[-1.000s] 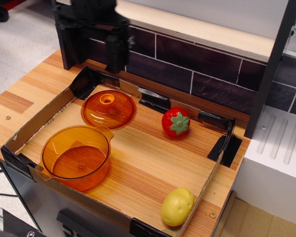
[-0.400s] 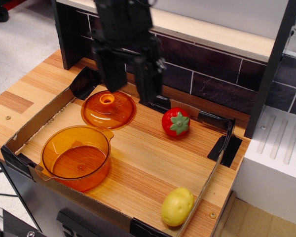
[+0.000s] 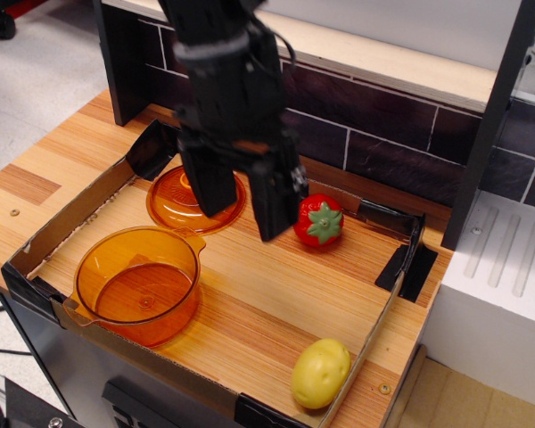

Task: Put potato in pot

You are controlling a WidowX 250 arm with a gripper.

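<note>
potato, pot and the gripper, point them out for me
potato point(image 3: 321, 373), main camera view, middle of its yellow body.
pot point(image 3: 82, 267), main camera view, left wall just under the rim.
gripper point(image 3: 242, 214), main camera view, gap midway between the two black fingertips.
</note>
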